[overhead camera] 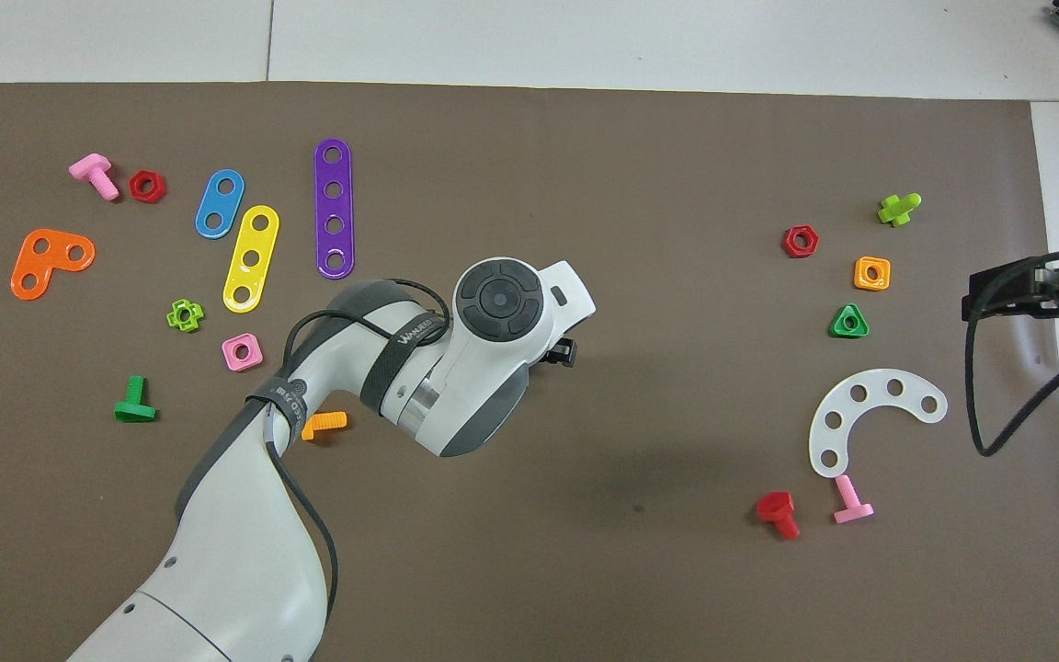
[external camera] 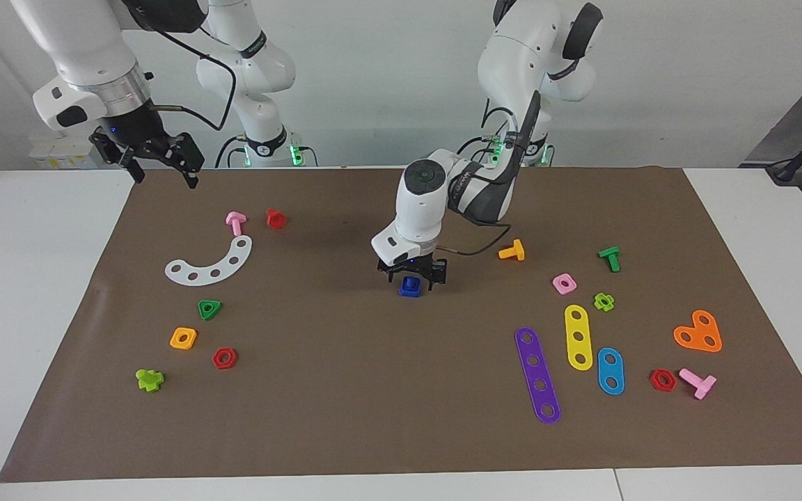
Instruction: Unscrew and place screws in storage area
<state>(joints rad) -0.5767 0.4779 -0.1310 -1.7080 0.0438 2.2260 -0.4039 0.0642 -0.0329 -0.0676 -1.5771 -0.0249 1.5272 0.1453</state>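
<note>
On the brown paper mat (external camera: 387,390) the facing view was read across from the right arm's end. The right gripper (external camera: 157,158) was held in the air over the mat's corner at that end, its fingers spread apart and nothing between them; that arm was waiting. Below it, loose parts were scattered: a pink bolt (external camera: 235,223) beside a red bolt (external camera: 276,218), a white curved strip (external camera: 211,264), a green triangular nut (external camera: 209,309), an orange square nut (external camera: 183,338), a red hexagonal nut (external camera: 224,358) and a lime-green piece (external camera: 150,379).

At the middle of the mat the dark-blue screw (external camera: 410,287) — bolt seated in its square nut — was seen standing on the paper, well apart from the other parts. The left gripper (external camera: 411,274) was lowered right down around it, jaws open, a finger on either side; whether the fingers were touching the screw could not be told. In the overhead view the screw was hidden under the left arm's wrist.

Toward the left arm's end lay an orange bolt (external camera: 512,251), a pink square nut (external camera: 564,283), a green bolt (external camera: 610,258), a purple strip (external camera: 537,374), a yellow strip (external camera: 578,337), a blue strip (external camera: 610,371) and an orange heart-shaped plate (external camera: 698,332).
</note>
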